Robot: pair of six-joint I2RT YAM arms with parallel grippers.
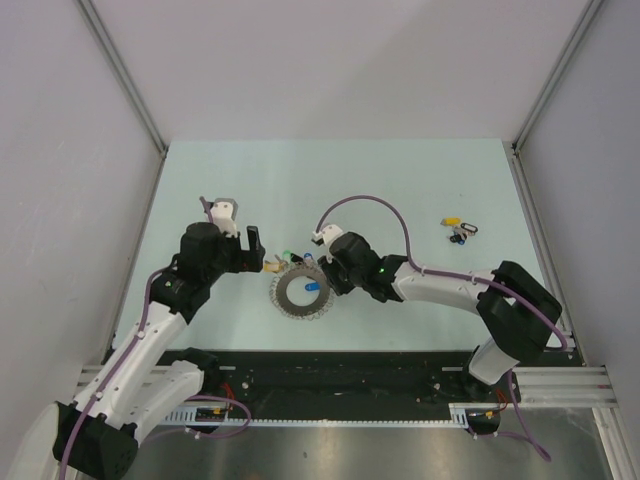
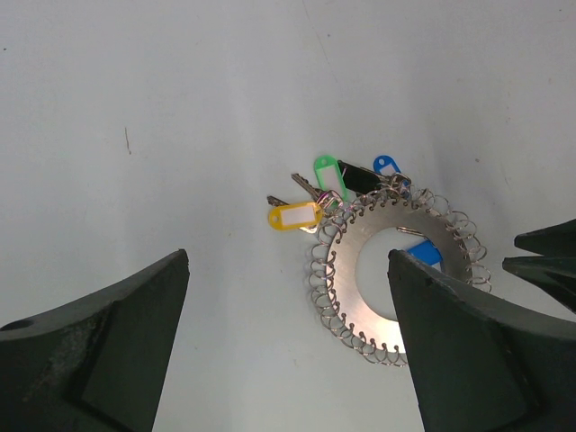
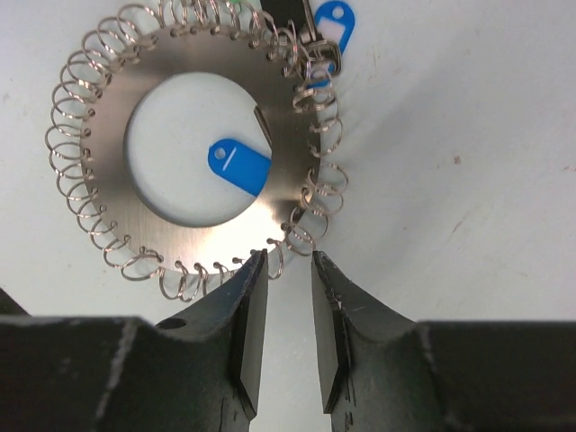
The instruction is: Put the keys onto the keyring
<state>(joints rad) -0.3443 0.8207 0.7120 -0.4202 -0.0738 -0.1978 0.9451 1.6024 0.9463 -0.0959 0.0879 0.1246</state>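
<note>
Right wrist, keyring just ahead of right end effector

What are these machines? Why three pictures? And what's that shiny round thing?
Those are two robot arms, the left arm and the right arm, bolted to a table. One picture looks down from above; the other two come from small cameras on each wrist, so you see its jaws up close. The shiny thing is a keyring. Little keys with coloured tags lie at its edge, a blue tag sits in its hole, and more keys lie further off. The left jaws are wide open; the right jaws are slightly apart by the ring's edge. Neither holds anything.
</note>
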